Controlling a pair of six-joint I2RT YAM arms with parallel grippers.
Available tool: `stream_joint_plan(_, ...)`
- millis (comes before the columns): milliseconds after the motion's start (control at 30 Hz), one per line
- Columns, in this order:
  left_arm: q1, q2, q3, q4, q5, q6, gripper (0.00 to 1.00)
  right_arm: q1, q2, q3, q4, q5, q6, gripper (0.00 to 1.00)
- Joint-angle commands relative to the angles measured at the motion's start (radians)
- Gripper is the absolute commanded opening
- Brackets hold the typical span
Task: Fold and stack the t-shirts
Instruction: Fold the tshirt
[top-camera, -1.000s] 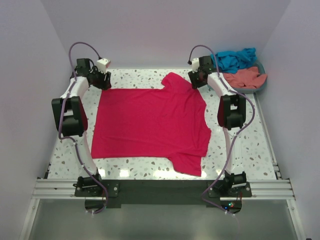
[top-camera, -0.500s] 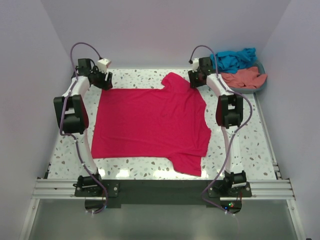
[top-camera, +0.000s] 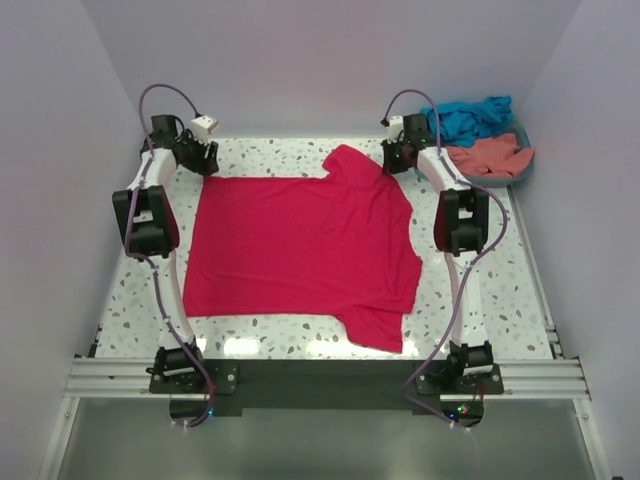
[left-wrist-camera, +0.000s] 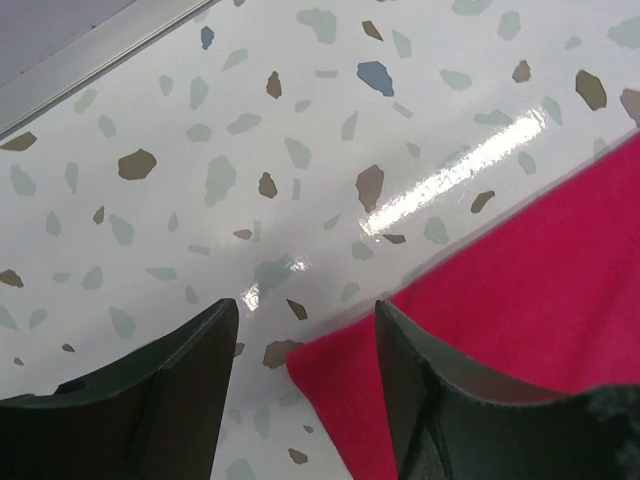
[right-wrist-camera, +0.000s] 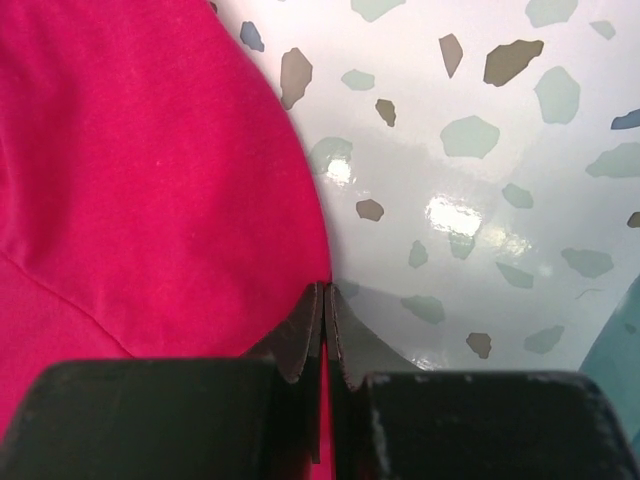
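The crimson-pink t-shirt (top-camera: 300, 250) lies spread flat on the speckled table. My left gripper (top-camera: 199, 157) is at the shirt's far left corner. In the left wrist view it (left-wrist-camera: 305, 320) is open, and the shirt's corner (left-wrist-camera: 330, 400) lies on the table between its fingers (left-wrist-camera: 160, 400). My right gripper (top-camera: 398, 160) is at the shirt's far right sleeve. In the right wrist view it (right-wrist-camera: 326, 290) is shut on the edge of the crimson-pink cloth (right-wrist-camera: 150, 180), with a thin strip of red between the jaws. The teal-blue t-shirt (top-camera: 470, 118) and the salmon-coral t-shirt (top-camera: 488, 155) lie crumpled in the basket.
The teal plastic basket (top-camera: 524, 166) stands at the far right corner, just behind the right arm. Lilac walls close in the table at the back and both sides. A metal rail (top-camera: 320, 375) runs along the near edge by the arm bases.
Both grippers have shifted slightly toward the back wall. The left one has moved a little outward to the shirt's corner. The shirt lies much as before.
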Motion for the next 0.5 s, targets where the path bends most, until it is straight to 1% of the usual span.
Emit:
stream_joint_plan(0,0.011,0.002,0.052,-0.031,0.108,0.119,0.6,-0.008,-0.01,0.015,0.009,-0.051,-0.013,0.0)
stream_joint_plan(100,0.018,0.014,0.063,-0.095,0.163,0.214,0.57,-0.01,-0.02,0.012,0.006,-0.059,-0.02,0.0)
stream_joint_plan(200,0.029,0.026,0.078,-0.152,0.214,0.266,0.53,-0.01,-0.024,0.01,0.001,-0.071,-0.028,0.0)
stream_joint_plan(300,0.037,0.048,0.095,-0.17,0.221,0.286,0.49,-0.011,-0.029,0.007,0.004,-0.072,-0.028,0.0)
stream_joint_plan(467,0.044,0.095,0.149,-0.227,0.235,0.323,0.46,-0.01,-0.029,0.013,0.006,-0.077,-0.028,0.0)
